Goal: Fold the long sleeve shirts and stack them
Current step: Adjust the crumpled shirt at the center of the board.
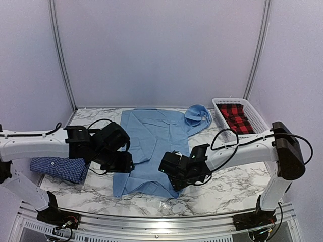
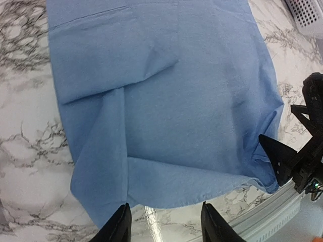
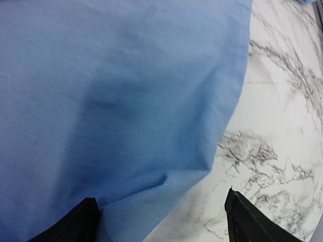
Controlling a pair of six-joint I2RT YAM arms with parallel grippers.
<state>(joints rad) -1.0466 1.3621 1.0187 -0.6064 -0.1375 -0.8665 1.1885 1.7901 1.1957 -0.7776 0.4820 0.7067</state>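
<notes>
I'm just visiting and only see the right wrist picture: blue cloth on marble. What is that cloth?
Observer: It is a light blue shirt spread out flat, with its collar at the far end.
Visitor: Is that the only piece of clothing out there?
Observer: No. A dark blue checked shirt lies folded near the left edge of the table.
Visitor: And over on the right?
Observer: A white basket stands at the far right corner, with a red and black checked cloth inside it.
</notes>
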